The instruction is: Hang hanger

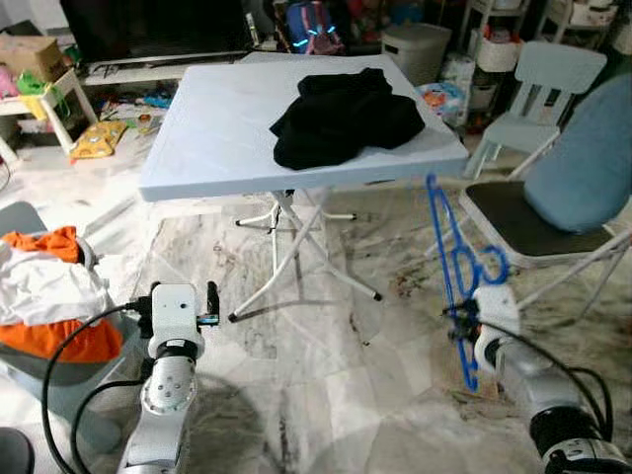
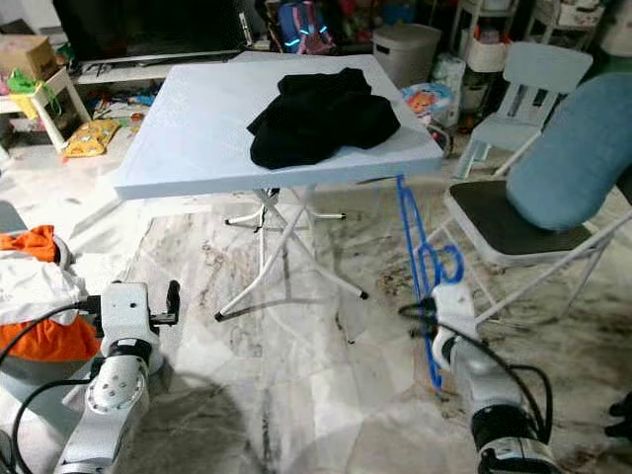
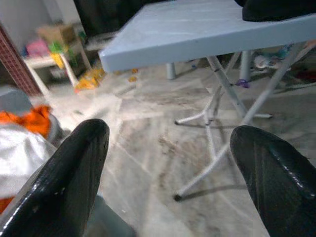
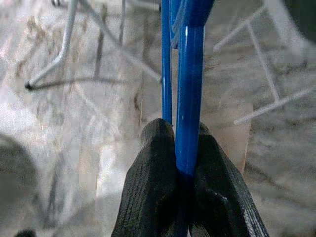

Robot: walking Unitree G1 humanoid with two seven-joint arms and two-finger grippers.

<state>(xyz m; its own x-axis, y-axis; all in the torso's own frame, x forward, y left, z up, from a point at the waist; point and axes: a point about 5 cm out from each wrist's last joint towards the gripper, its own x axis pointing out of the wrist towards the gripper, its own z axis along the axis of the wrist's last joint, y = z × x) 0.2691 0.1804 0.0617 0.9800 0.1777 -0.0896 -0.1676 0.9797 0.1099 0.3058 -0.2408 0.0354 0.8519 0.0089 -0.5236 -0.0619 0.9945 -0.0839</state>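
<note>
Blue plastic, the hanger [image 1: 452, 267] stands almost straight up in the right pincer [image 4: 181, 168], which squeezes its bottom bar, hook near the middle. It sits low, just right of the surface [image 1: 207, 148] with the black cloth [image 1: 346, 117]. The left pincer [image 3: 168, 173] is open and holds nothing, farther away.

Home living room; television [image 1: 158, 28], toys [image 1: 97, 138], marble floor [image 1: 316, 395]

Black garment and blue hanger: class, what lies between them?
In the left eye view, only bare tabletop and the table edge separate the black garment from the blue hanger, held below by the right gripper.
</note>
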